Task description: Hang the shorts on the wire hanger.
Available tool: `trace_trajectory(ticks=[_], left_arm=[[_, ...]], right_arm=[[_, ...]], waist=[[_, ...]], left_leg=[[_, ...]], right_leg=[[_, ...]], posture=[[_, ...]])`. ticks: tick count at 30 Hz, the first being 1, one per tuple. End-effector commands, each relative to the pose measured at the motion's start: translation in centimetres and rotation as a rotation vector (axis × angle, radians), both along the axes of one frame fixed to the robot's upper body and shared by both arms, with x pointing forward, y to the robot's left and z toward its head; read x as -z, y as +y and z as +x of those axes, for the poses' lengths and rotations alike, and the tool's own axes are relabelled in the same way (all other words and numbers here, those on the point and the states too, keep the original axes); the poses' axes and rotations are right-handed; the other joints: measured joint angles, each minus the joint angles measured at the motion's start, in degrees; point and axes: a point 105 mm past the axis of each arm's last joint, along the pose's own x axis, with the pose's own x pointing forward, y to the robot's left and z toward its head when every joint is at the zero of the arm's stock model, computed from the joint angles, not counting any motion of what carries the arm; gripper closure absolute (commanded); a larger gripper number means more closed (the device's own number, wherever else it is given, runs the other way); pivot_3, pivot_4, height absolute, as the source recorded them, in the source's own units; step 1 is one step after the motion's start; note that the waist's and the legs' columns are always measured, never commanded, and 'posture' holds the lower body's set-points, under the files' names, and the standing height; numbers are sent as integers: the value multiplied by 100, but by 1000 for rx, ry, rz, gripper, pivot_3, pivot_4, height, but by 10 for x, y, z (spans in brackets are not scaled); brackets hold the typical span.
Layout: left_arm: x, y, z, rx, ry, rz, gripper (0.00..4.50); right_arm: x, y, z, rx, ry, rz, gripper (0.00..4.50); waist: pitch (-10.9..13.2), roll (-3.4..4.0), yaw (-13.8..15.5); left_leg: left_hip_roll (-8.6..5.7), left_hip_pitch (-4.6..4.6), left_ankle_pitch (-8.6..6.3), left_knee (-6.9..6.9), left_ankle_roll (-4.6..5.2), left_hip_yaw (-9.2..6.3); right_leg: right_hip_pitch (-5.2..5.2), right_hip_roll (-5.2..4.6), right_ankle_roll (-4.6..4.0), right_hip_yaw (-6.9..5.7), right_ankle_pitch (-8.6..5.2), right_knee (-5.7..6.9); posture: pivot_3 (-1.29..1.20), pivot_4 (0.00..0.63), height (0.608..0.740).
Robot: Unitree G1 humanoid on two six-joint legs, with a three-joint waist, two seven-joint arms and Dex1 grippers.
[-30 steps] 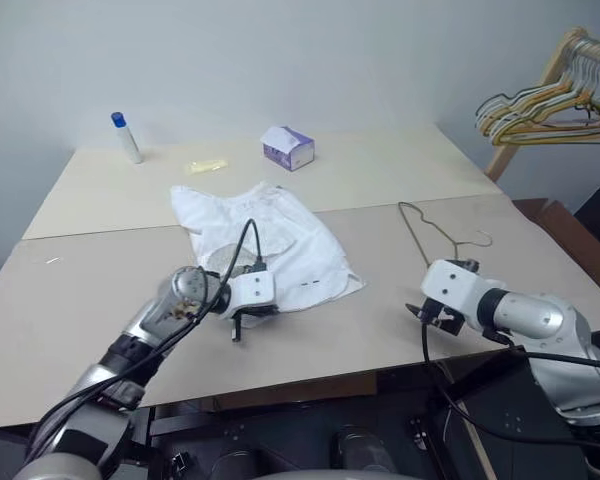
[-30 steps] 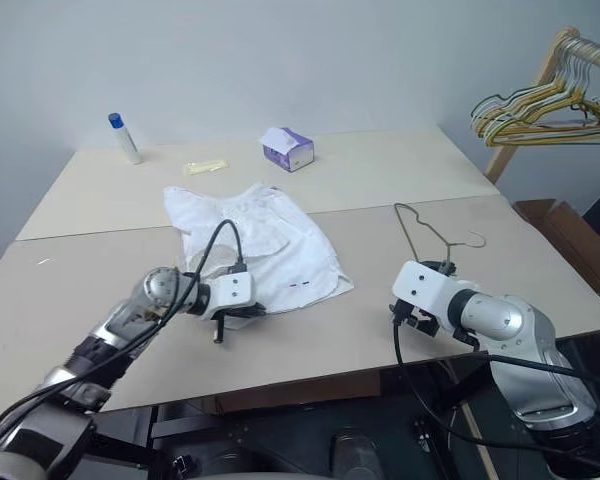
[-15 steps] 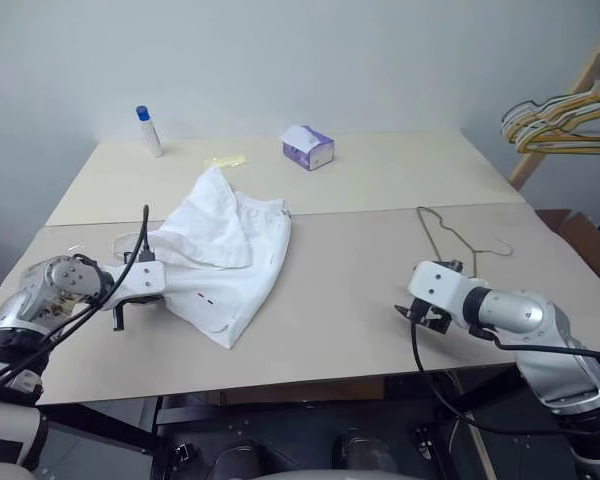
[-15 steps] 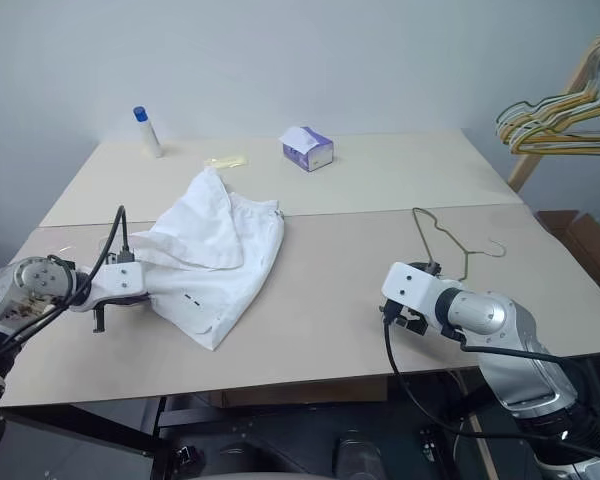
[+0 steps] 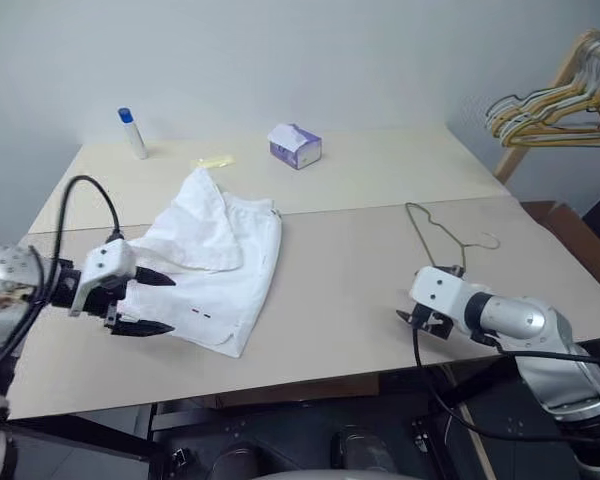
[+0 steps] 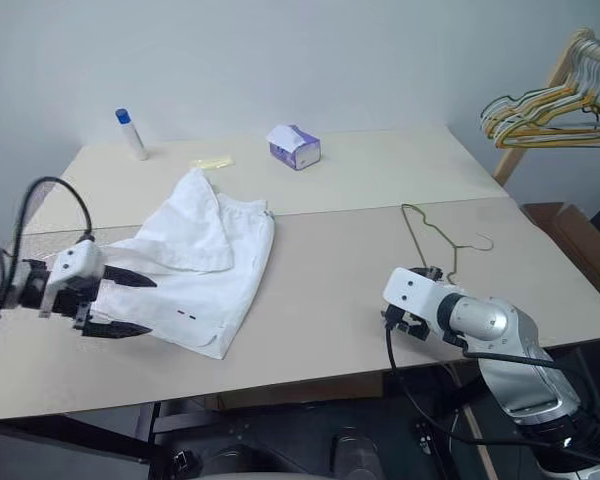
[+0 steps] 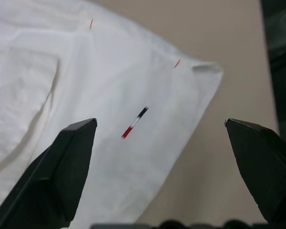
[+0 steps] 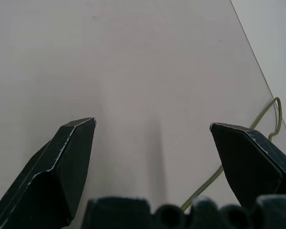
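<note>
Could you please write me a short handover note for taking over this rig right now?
Left gripper: open, holding nothing, at the near left edge of the shorts.
Right gripper: open, empty, over bare table just short of the wire hanger.
Shorts lie partly folded on the table; hanger lies flat to their right, apart from them.
Done: nothing hung.
Left: pick up the hanger, thread the shorts onto it.

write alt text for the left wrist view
White shorts lie flat on a tan table, a small red and black mark near one hem. The open left gripper hangs over them, holding nothing.
</note>
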Motion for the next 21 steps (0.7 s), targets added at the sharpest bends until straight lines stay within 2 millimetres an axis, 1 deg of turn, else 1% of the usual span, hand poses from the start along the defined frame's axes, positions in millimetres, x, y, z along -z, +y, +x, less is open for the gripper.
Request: trace_trajectory(ticks=[1,2,5,7,9,12,15,17,21], left_arm=[[1,-26,-5,10,2,-71,13],[8,-34,-4,-7,-11,-57,13],[28,-55,4,-128,-64,-29,13],[38,-67,3,-183,-75,-15,13],[45,-77,1,-250,-79,-1,13],[49,-85,-4,-322,-78,1,13],[53,-83,-4,-386,-94,56,13],[58,-83,-4,-398,-105,91,13],[64,-95,-5,-409,-86,73,13]], right_arm=[[-19,1,4,6,-82,5,0],[-19,2,5,7,-87,5,0],[-22,3,8,13,-107,11,0],[-23,3,9,19,-117,13,0],[-24,2,9,23,-121,12,0],[-24,1,9,32,-123,12,0],[-22,1,9,31,-124,12,0],[-22,2,11,28,-126,11,0],[-25,3,16,29,-143,14,0]], waist=[[0,0,17],[0,0,35],[-1,-2,66],[-2,-4,54],[-3,-5,33],[-3,-6,26],[-3,-5,44],[-3,-5,51],[-3,-5,59]], left_leg=[[0,17,-2,0,1,-1],[0,23,-3,-2,2,-2],[-1,23,-4,-2,3,-5],[-4,19,-5,-2,4,-5],[-4,18,-6,-3,2,-5],[-2,18,-7,-4,-1,-5],[-1,25,-7,-6,-1,-5],[-1,30,-7,-6,-1,-6],[-3,29,-8,-6,0,-5]], right_leg=[[17,0,2,0,-2,0],[22,-1,3,0,-2,0],[23,-1,3,1,-2,-2],[22,0,-1,2,1,-2],[20,1,-34,2,21,-4],[19,3,-33,3,20,-5],[22,3,-17,4,10,-5],[26,3,-11,4,6,-5],[27,1,-15,4,8,-7]], posture=[[-106,0,740],[-109,0,740],[-111,0,740],[-115,0,740],[-119,0,740],[-116,0,740],[-111,0,740],[-109,0,740],[-106,0,740]])
